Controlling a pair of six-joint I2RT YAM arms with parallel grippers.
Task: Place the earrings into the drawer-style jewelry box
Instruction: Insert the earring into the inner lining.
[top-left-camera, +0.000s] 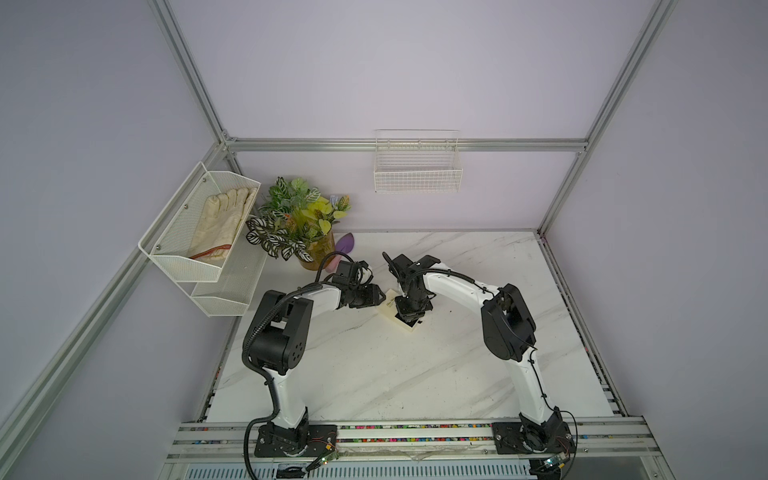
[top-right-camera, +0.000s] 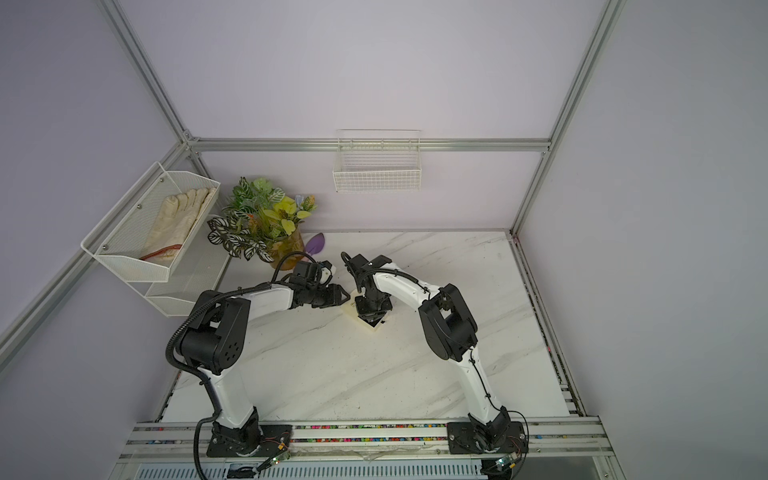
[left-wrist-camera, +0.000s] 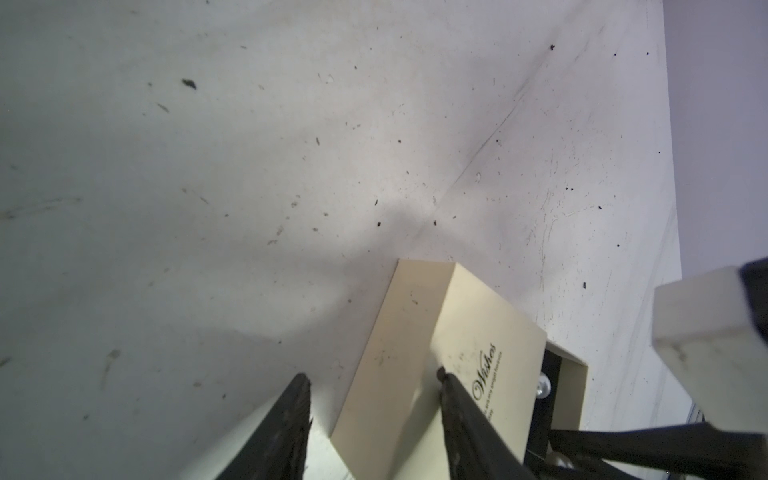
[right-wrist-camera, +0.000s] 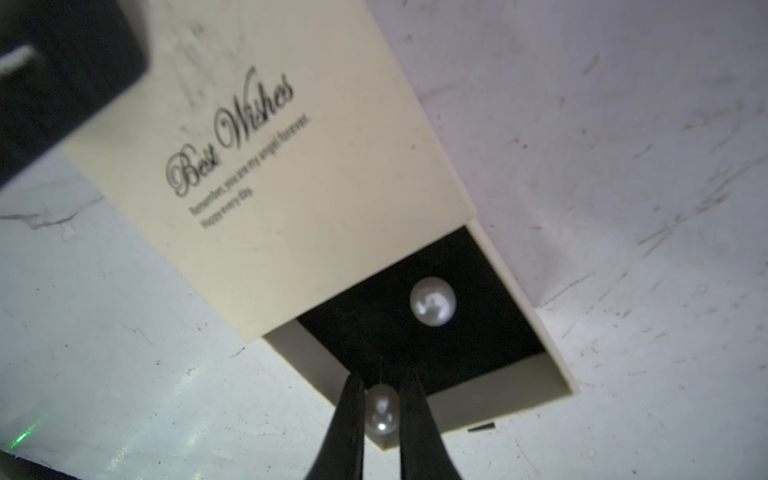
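Abt halfway-plus. Jewelry box (right-wrist-camera: 291, 166) sits mid-bench (top-left-camera: 415, 374), nearer the far edge, w/ tray (right-wrist-camera: 490, 332) slid out. First earring (right-wrist-camera: 433, 301) already lies on the black lining. My right gripper (right-wrist-camera: 383, 377) pinches the second earring (right-wrist-camera: 382, 409), jaws narrow, over the tray's front wall; not inside yet, I reckon. My left gripper (left-wrist-camera: 374, 376) stands part-open astride the box's side edge: one finger on the lid, other clear of the wall. Left to do: drop no. 2 in, prob. shut tray.
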